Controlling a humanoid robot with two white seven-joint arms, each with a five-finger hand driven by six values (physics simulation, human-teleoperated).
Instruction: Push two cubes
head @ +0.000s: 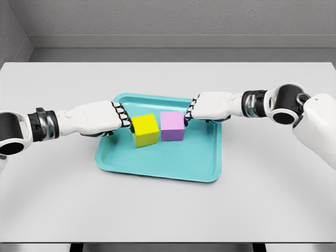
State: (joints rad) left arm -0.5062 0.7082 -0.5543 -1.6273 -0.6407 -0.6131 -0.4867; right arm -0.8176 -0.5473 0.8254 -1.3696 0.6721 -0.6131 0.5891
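Cubes, one yellow [145,129] and one lilac [172,126], sit just beside each other, slightly rotated, in a teal tray [157,163]; curled left hand [107,118] and right hand [207,106] press their outer faces.

Both white arms reach inward from opposite sides, forearms nearly level; left hand [102,119] and right hand [210,106] face each other, fingers curled, grasping nothing.

Two cubes [158,128] sit side by side in the tray [157,165].

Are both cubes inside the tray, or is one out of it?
Both inside: the yellow cube and the purple cube sit side by side on the teal tray floor, within its rim.
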